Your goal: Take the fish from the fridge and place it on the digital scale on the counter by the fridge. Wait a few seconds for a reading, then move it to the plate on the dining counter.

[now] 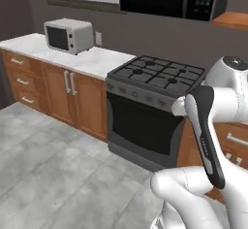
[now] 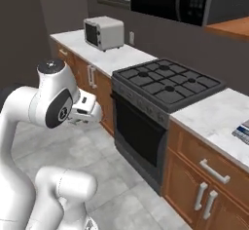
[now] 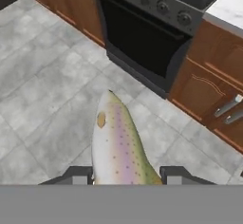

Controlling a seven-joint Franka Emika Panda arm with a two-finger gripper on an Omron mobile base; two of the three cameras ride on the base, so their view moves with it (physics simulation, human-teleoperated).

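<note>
The black gas stove [image 1: 155, 102] stood between brown wood cabinets [image 1: 63, 94] under white marble tops [image 2: 214, 119]. The two-finger gripper [image 3: 127, 175], jaws partly closed, clasped the speckled pink-and-greenish fish [image 3: 116, 144] above the grey tiled floor [image 3: 42, 95].

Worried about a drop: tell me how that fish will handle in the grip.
The fish looks smooth and glossy, so probably slippery. It tapers toward the head, so it may slide out. It sticks out straight beyond the gripper, so likely fairly stiff.
</note>
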